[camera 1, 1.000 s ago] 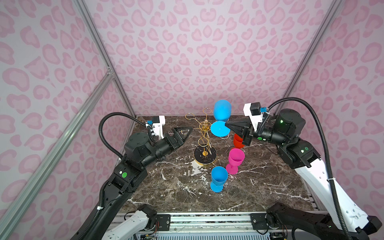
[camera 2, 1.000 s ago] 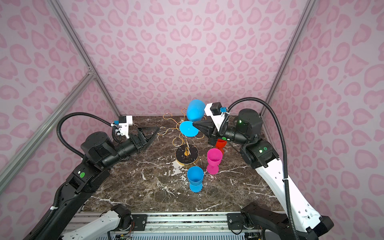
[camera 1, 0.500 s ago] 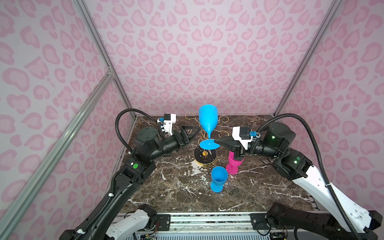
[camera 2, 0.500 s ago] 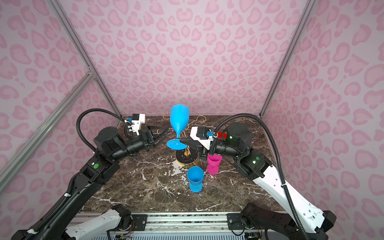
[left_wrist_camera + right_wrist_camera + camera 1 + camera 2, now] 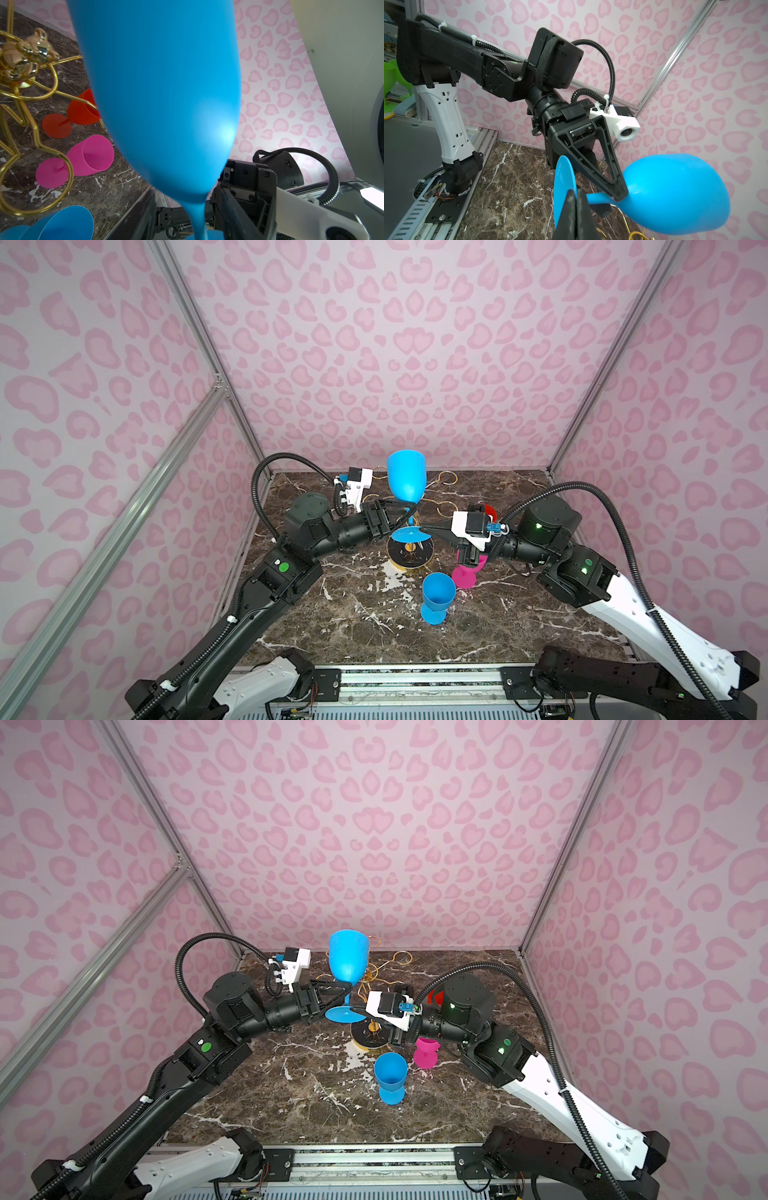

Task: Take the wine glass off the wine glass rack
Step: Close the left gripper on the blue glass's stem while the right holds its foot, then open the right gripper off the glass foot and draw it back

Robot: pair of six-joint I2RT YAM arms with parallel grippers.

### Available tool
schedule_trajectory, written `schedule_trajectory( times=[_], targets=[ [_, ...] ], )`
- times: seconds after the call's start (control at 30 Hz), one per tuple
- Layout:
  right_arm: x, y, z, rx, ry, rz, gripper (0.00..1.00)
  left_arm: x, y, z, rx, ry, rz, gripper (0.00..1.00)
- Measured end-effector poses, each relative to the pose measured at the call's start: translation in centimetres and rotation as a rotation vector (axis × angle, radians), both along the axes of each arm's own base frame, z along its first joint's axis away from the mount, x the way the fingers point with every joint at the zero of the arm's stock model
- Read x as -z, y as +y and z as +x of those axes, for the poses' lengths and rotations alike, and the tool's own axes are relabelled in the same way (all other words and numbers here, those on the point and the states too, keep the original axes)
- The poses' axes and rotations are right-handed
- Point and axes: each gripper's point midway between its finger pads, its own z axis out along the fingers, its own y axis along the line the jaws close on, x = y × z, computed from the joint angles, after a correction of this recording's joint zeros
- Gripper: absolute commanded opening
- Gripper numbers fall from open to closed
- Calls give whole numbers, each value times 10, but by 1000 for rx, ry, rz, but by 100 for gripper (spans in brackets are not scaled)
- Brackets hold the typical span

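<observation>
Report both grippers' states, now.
Left gripper: jaws straddle the stem of the raised blue wine glass; grip cannot be told.
Right gripper: shut on that glass's foot.

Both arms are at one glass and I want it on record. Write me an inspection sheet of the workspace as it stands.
Surface: marble tabletop, white veining, no spill seen.
Job's things: blue wine glass upright in the air, off the wine glass rack; no glass seen hanging there.
Clutter: second blue glass, pink glass and red glass stand on the table by the rack.
Grippers: right gripper pinches the held glass's foot; left gripper straddles its stem, gaps showing.
Cables: black conduit arches over each arm, clear of the glass.
Surroundings: pink spotted walls, aluminium frame posts.
</observation>
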Motion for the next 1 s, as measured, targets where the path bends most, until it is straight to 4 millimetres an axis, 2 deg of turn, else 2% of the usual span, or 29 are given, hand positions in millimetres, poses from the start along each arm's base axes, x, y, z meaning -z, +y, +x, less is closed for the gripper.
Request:
schedule_trajectory(
  times=[0.47, 0.97, 1.0],
  targets=[
    [3, -1, -1, 9, -49, -26, 0, -6, -13, -5, 57, -21, -9, 37],
    [-7, -15, -4, 59, -91, -15, 0, -11, -17, -14, 116, -64, -1, 37],
    [-7, -16, -4, 61, -91, -16, 0, -11, -17, -14, 117, -67, 0, 33]
  ],
)
